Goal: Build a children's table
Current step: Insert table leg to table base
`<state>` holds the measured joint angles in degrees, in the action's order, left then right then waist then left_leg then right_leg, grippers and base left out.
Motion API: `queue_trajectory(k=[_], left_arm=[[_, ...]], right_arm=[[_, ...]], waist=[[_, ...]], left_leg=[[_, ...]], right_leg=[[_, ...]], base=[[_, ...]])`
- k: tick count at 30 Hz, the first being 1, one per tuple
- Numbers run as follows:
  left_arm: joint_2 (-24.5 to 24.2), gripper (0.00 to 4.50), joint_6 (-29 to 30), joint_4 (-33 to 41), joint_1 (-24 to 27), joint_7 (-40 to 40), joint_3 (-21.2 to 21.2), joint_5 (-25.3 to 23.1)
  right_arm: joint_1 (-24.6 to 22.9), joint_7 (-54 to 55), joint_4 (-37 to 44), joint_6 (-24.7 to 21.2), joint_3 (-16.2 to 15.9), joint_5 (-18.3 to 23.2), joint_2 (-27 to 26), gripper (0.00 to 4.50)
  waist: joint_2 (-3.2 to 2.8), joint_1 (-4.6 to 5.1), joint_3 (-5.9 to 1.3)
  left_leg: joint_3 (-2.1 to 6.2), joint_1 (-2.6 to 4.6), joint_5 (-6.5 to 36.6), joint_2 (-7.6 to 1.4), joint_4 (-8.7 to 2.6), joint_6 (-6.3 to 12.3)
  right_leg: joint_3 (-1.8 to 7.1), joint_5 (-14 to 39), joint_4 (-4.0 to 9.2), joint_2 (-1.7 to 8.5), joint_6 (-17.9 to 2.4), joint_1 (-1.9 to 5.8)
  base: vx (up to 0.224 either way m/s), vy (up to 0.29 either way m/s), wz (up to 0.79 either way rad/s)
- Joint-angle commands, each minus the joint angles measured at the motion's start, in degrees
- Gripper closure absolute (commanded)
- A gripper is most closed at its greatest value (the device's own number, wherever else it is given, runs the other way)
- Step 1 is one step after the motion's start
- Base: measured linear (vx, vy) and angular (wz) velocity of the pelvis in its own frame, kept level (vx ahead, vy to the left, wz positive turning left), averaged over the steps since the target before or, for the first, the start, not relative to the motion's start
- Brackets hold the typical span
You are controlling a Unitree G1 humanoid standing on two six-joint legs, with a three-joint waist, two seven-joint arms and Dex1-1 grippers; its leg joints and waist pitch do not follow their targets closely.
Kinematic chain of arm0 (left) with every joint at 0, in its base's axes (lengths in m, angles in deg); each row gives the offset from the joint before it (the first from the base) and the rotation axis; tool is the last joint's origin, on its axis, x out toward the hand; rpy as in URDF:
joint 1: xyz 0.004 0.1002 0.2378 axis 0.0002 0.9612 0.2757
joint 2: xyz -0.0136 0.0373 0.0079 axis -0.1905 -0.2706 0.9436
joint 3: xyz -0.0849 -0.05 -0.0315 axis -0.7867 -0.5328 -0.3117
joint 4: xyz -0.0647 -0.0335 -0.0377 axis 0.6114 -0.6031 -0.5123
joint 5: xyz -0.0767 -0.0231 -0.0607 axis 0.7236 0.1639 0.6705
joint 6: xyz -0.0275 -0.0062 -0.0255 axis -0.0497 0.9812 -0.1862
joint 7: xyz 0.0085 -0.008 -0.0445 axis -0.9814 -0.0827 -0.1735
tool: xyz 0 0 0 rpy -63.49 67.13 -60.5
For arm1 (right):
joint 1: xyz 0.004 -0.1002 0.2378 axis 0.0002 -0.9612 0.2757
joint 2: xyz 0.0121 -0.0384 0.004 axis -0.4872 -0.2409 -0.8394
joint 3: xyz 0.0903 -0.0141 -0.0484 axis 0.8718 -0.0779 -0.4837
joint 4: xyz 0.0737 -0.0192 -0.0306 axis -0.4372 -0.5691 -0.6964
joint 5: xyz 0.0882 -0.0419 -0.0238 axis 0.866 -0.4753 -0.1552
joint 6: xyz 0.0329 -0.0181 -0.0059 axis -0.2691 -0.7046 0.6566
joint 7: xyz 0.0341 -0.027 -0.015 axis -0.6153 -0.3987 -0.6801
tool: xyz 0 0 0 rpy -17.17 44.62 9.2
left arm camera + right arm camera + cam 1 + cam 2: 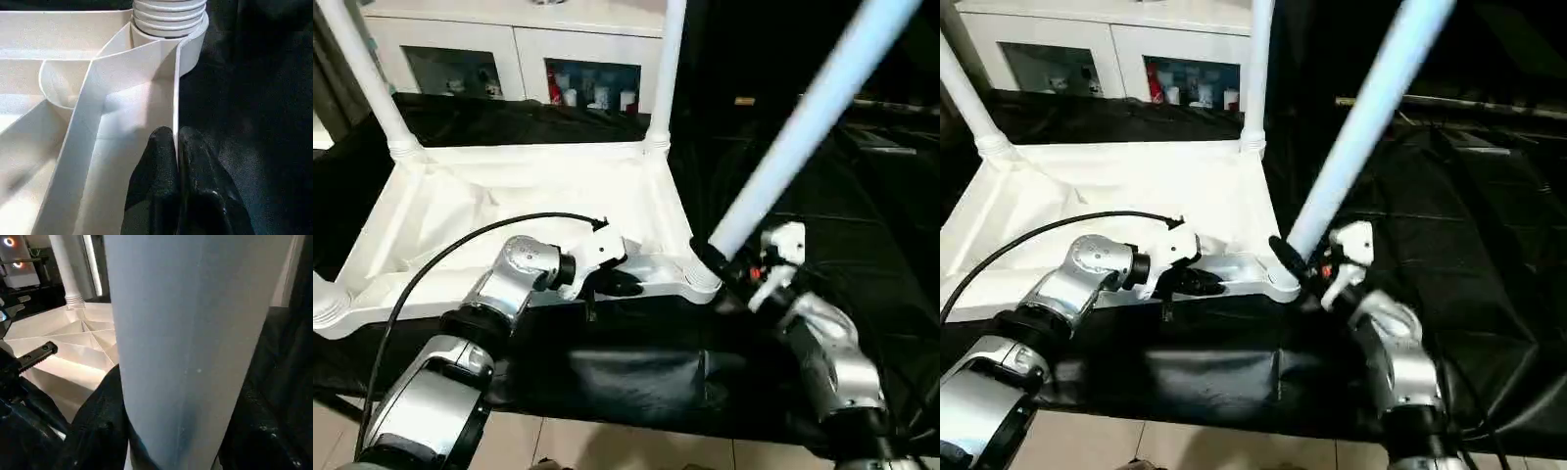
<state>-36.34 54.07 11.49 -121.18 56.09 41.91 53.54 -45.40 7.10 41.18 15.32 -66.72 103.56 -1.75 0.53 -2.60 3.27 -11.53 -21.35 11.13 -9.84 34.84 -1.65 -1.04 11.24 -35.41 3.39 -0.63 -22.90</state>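
1. Left eye view: The right gripper point(717, 257) is clamped around the bottom end of a long white leg point(803, 122). The leg leans up and to the right. Its low end is just beside the near right corner socket point(700, 284) of the tabletop point(440, 211). The left gripper point(619, 284) pinches the near rim of the tabletop with its fingers together. The tabletop lies upside down on a black cloth point(636, 377). Two legs already stand in the far corners, and another socket shows at the near left.

2. Right eye view: Same scene. A white cabinet point(1077, 39) with glass doors stands behind. Small things sit inside it. I cannot read any words on them.

3. Left wrist view: The two black fingers point(161, 181) squeeze the thin white rim point(175, 122). A ribbed socket point(168, 19) is ahead.

4. Right wrist view: The leg point(195, 342) sits between the dark fingers. The ribs under the tabletop point(73, 338) show behind.

5. How it will handle: I think the plastic is light, stiff and smooth, so it could slip. The long leg may wobble, so holding it low near the socket seems best. I see no brand or writing on the table.
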Motion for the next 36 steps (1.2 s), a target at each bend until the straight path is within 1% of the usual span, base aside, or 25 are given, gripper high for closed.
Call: queue_trajectory(k=[1,3,5,6,7,8,9,10,11,13,15,17,19,20,21,23,25,26,28,29,31,32,33,35,36], left_arm=[[-0.06,4.50,0.36,0.06,0.87,-0.71,-0.21,0.31],[-0.20,4.50,0.30,0.13,0.94,-0.56,-0.03,0.12],[-0.40,4.50,0.11,0.25,1.02,-0.24,0.32,-0.22],[-0.70,4.50,-0.14,0.43,1.13,0.52,0.85,-0.60],[-0.78,4.50,-0.18,0.47,1.17,0.75,0.97,-0.68],[-0.86,4.50,-0.27,0.53,1.19,1.08,1.11,-0.73],[-0.93,4.50,-0.36,0.63,1.22,1.44,1.27,-0.77],[-0.97,4.50,-0.53,0.65,1.18,1.65,1.38,-0.81],[-0.98,4.50,-0.65,0.67,1.15,1.78,1.44,-0.84],[-1.09,4.50,-0.83,0.68,0.95,2.51,2.02,-1.23],[-1.24,4.50,-1.14,0.62,0.76,3.16,2.65,-1.71],[-1.24,4.50,-1.16,0.62,0.75,3.20,2.68,-1.73],[-1.30,4.50,-2.05,0.35,0.59,4.52,3.04,-1.74],[-1.38,4.50,-2.58,0.33,0.58,5.40,3.17,-1.61],[-1.57,4.50,-3.18,0.51,0.66,7.39,3.31,-1.10],[-1.79,4.50,-3.45,0.89,0.77,9.22,3.47,-0.63],[-2.19,4.50,-3.50,1.41,0.83,11.13,3.89,-0.31],[-2.37,4.50,-3.50,1.49,0.82,11.33,4.09,-0.43],[-2.53,4.50,-3.68,1.38,0.72,11.08,4.21,-0.67],[-2.52,4.50,-3.49,1.06,0.54,10.37,4.07,-0.82],[-1.77,4.50,-2.27,0.28,0.03,7.84,2.97,-0.71],[-1.48,4.50,-1.77,0.03,-0.13,6.95,2.64,-0.75],[-0.71,4.50,-0.26,-0.84,-0.65,4.14,1.89,-1.08],[-0.29,4.50,0.67,-1.38,-0.95,2.51,1.48,-1.33],[0.35,4.50,2.65,-2.57,-1.58,-0.79,1.11,-2.05]], right_arm=[[-1.16,-0.90,-1.55,-1.00,-2.20,-1.38,-0.20,2.61],[-0.95,-1.20,-1.81,-0.87,-2.66,-1.66,-0.18,2.61],[-0.42,-2.13,-1.94,-1.64,-3.44,-1.75,-0.03,2.61],[0.31,-4.38,-1.85,-4.25,-5.16,-2.02,0.80,2.61],[0.46,-5.00,-1.87,-4.78,-5.64,-2.15,1.04,2.61],[0.80,-5.93,-1.80,-6.32,-6.06,-1.78,1.32,2.61],[1.19,-7.00,-1.69,-8.16,-6.49,-1.24,1.64,2.61],[1.67,-8.40,-1.72,-8.95,-7.10,-1.15,2.15,2.61],[1.99,-9.33,-1.77,-9.30,-7.53,-1.15,2.51,2.61],[2.99,-11.57,-2.02,-11.51,-8.05,-0.47,3.43,2.61],[4.10,-15.68,-2.59,-14.84,-9.03,0.46,4.97,2.61],[4.15,-16.04,-2.62,-15.10,-9.12,0.54,5.10,2.61],[4.00,-20.72,-2.90,-16.00,-10.38,0.88,6.87,2.61],[3.76,-22.22,-3.06,-15.68,-10.83,0.71,7.38,2.61],[3.34,-24.21,-3.34,-15.52,-11.49,0.47,8.05,2.61],[3.01,-25.34,-3.73,-14.95,-11.88,0.02,8.46,2.61],[2.90,-25.90,-4.23,-14.43,-11.95,-0.39,8.59,2.61],[2.92,-25.68,-4.54,-14.10,-11.82,-0.65,8.49,2.61],[3.00,-25.32,-4.92,-14.05,-11.54,-0.82,8.30,2.61],[3.21,-24.34,-5.71,-13.80,-11.16,-1.25,7.97,2.61],[4.48,-18.86,-9.52,-11.84,-9.22,-2.96,6.37,2.61],[5.15,-16.54,-11.18,-11.25,-8.62,-3.79,5.91,2.61],[7.14,-10.10,-15.69,-9.79,-6.89,-5.51,4.62,2.61],[8.35,-6.42,-18.33,-8.95,-5.93,-6.36,3.92,2.61],[10.25,-0.47,-21.68,-8.24,-4.52,-7.13,2.67,2.61]], waist=[[0.40,-0.13,-3.73],[0.26,-0.14,-3.72],[0.29,-0.11,-3.71],[0.62,0.02,-3.63],[0.56,0.11,-3.62],[0.45,0.11,-3.64],[0.67,0.22,-3.62],[0.61,0.23,-3.62],[0.61,0.24,-3.59],[0.84,0.19,-3.62],[0.74,0.18,-3.63],[0.75,0.14,-3.63],[0.90,0.11,-3.72],[0.97,0.02,-3.72],[0.94,-0.10,-3.66],[1.01,-0.34,-3.61],[1.03,-0.62,-3.56],[1.03,-0.60,-3.52],[1.00,-0.46,-3.32],[1.05,-0.38,-3.27],[1.16,-0.16,-3.04],[1.14,-0.02,-2.98],[1.22,0.51,-2.80],[1.10,1.07,-2.69],[1.01,1.41,-2.66]], left_leg=[[1.65,0.92,10.20,-3.31,-4.29,2.58],[1.66,0.90,9.88,-3.31,-4.29,2.82],[1.67,0.83,9.81,-3.25,-4.29,2.91],[1.72,0.79,9.80,-3.21,-4.33,3.08],[1.72,0.72,9.75,-3.20,-4.33,3.17],[1.67,0.83,9.88,-3.24,-4.28,3.18],[1.72,0.77,9.86,-3.20,-4.30,3.35],[1.64,0.92,10.01,-3.30,-4.30,3.28],[1.69,0.89,10.16,-3.30,-4.34,3.18],[1.70,1.01,10.28,-3.37,-4.42,3.12],[1.71,1.11,10.49,-3.45,-4.48,3.00],[1.70,1.08,10.63,-3.49,-4.51,2.83],[1.74,1.19,11.28,-3.53,-4.58,2.48],[1.73,1.24,11.53,-3.58,-4.58,2.48],[1.67,1.35,12.06,-3.66,-4.61,2.43],[1.65,1.33,12.46,-3.74,-4.71,2.18],[1.66,1.56,13.89,-3.84,-4.87,1.47],[1.72,1.53,14.32,-3.87,-4.96,1.21],[1.88,1.77,17.08,-3.86,-5.17,0.11],[1.92,1.81,17.71,-3.82,-5.21,-0.12],[2.16,2.02,20.07,-3.74,-5.33,-0.97],[2.21,2.11,20.74,-3.70,-5.33,-1.21],[2.66,2.17,22.63,-3.61,-5.49,-2.15],[2.85,2.35,24.35,-3.51,-5.49,-2.81],[3.20,2.59,26.20,-3.47,-5.49,-3.34]], right_leg=[[2.15,7.10,4.28,4.75,-14.87,2.67],[2.15,6.88,4.26,4.77,-14.92,2.63],[2.15,7.06,4.29,4.78,-14.84,2.71],[2.09,7.72,4.26,4.73,-14.75,2.83],[2.09,7.98,4.29,4.74,-14.68,2.86],[2.13,8.24,4.38,4.78,-14.64,2.71],[2.13,8.66,4.36,4.76,-14.60,2.87],[2.18,8.98,4.49,4.78,-14.50,2.67],[2.16,9.12,4.48,4.76,-14.45,2.70],[2.14,9.21,4.47,4.76,-14.50,2.70],[2.11,9.26,4.51,4.77,-14.59,2.66],[2.13,9.13,4.52,4.82,-14.55,2.67],[2.06,8.86,4.59,4.81,-14.64,2.70],[2.05,8.84,4.60,4.83,-14.69,2.71],[2.08,9.06,4.66,4.85,-14.83,2.53],[2.06,9.71,4.71,4.90,-14.82,2.58],[2.00,11.60,4.84,4.92,-14.54,2.35],[2.00,12.20,4.84,4.94,-14.44,2.35],[2.06,16.29,5.25,5.04,-13.71,2.09],[2.08,17.33,5.33,5.03,-13.49,2.03],[2.16,22.20,5.84,5.24,-12.27,1.72],[2.19,23.67,5.96,5.31,-12.02,1.59],[2.01,28.26,6.27,5.38,-10.80,1.48],[1.91,31.68,6.50,5.38,-9.84,1.04],[1.66,35.59,7.00,5.47,-8.05,0.80]], base=[[0.000,0.000,0.00],[0.000,0.000,0.00],[0.000,0.000,0.00],[0.000,0.000,0.00],[0.000,0.000,0.00],[0.000,0.000,0.00],[0.000,0.000,0.00],[0.000,0.000,0.00],[0.000,0.000,0.00],[0.000,0.000,0.00],[0.000,0.000,0.00],[0.000,0.000,0.00],[0.000,0.000,0.00],[0.000,0.000,0.00],[0.000,0.000,0.00],[0.000,0.000,0.00],[0.000,0.000,0.00],[0.000,0.000,0.00],[0.000,0.000,0.00],[0.000,0.000,0.00],[0.000,0.000,0.00],[0.000,0.000,0.00],[0.000,0.000,0.00],[0.000,0.000,0.00],[-0.051,0.020,-0.10]])
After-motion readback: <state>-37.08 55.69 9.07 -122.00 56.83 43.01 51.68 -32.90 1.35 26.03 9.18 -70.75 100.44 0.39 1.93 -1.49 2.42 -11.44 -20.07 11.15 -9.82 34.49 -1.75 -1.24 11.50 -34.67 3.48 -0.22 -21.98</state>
